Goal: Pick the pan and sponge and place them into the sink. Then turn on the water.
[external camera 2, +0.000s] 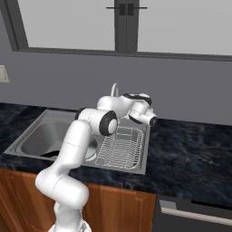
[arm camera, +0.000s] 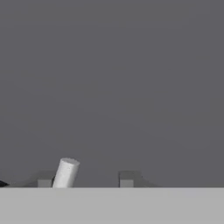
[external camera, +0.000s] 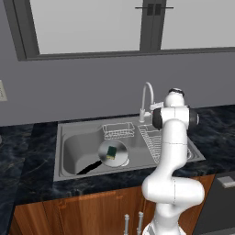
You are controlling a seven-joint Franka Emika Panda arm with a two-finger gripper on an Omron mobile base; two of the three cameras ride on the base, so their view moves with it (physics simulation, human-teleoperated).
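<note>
1. Steel sink [external camera: 64, 158] occupies the left of the counter [external camera: 27, 156]; its basin holds the pan [external camera: 114, 153], with the black handle running down-left toward the front wall.
2. The sponge [external camera: 111, 152] lies on the pan, green face up. Both items are therefore already placed in the sink.
3. Behind the basin, a small wire basket [external camera: 118, 131] sits at the rear rim.
4. Further right, the faucet [external camera: 146, 98] rises from the back edge of the sink. No stream is visible from its spout, so the water appears to be off.
5. The dish rack [external camera 2: 121, 148] fills the right compartment, next to the arm.
6. The gripper [arm camera: 85, 180] is raised at faucet level, facing the grey wall. In the hand view, a pale cylindrical lever [arm camera: 66, 173] stands tilted between the fingertips [arm camera: 127, 179], close to the left one.
7. Finger state: open. The fingers do not clamp the lever.
8. Remaining step, as judged: operate the lever to start the water. Pick-and-place work appears complete.
</note>
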